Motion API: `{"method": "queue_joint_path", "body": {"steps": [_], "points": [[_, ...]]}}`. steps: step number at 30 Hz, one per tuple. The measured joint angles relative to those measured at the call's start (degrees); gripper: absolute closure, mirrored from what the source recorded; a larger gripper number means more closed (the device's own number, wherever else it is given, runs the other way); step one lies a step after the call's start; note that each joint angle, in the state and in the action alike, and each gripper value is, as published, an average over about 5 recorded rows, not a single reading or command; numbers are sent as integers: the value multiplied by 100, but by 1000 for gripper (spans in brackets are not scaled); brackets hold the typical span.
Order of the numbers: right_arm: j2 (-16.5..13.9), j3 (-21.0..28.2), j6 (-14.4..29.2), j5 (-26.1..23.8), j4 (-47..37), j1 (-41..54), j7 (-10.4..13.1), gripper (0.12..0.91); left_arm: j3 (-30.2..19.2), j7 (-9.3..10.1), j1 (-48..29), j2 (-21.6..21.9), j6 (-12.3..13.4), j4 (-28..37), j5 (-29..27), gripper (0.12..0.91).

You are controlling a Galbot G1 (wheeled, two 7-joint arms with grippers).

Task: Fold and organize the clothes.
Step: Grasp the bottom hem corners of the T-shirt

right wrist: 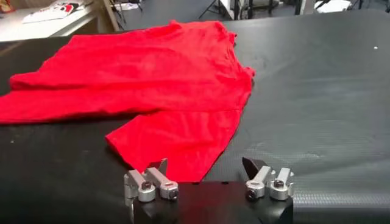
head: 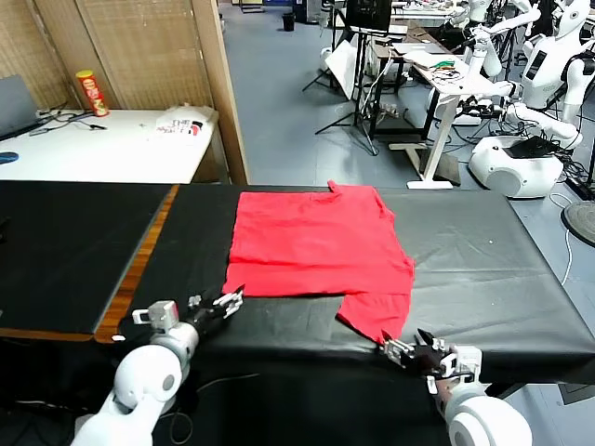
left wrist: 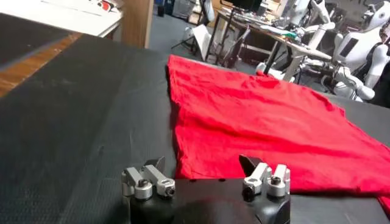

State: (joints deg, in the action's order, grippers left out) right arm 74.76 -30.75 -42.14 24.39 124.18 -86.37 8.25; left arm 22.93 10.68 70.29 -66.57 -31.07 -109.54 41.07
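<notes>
Red cotton T-shirt [head: 316, 251] lies partly folded on your black table [head: 483, 269]; both the left gripper [head: 226, 302] and right gripper [head: 402, 351] gape empty at its near edge, so a shallow pinch could catch one layer and undo the fold.

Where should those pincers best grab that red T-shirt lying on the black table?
Probably at its near edge. The red T-shirt lies flat on the black table, so only hems and corners offer a lip to pinch. The open left pincer faces the near left corner; the open right pincer faces the sleeve tip jutting toward the robot. Come in low from the robot's side.
</notes>
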Motion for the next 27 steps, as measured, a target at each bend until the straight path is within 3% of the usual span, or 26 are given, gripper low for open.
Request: {"method": "queue_joint_path", "body": {"steps": [2,6,10,13,16,19,27], "points": [[5,2,1,-5,-11,1,3,345,-3,8,-2,-4,4,18,-7,232],[12,4,4,-29,-38,-3,3,542,-7,35,-3,-23,23,90,-33,294],[11,2,1,-40,-4,-35,-5,774,1,48,7,-46,58,155,-74,501],[7,-11,-3,-41,55,-74,5,886,5,53,21,-64,85,171,-90,669],[9,-40,-4,-52,145,-139,62,903,5,52,60,-73,98,127,-88,824],[15,-89,-5,-61,302,-243,115,903,5,66,124,-83,107,28,-87,900],[33,-259,-6,-82,851,-671,128,903,146,244,471,-13,90,-422,8,905]]}}
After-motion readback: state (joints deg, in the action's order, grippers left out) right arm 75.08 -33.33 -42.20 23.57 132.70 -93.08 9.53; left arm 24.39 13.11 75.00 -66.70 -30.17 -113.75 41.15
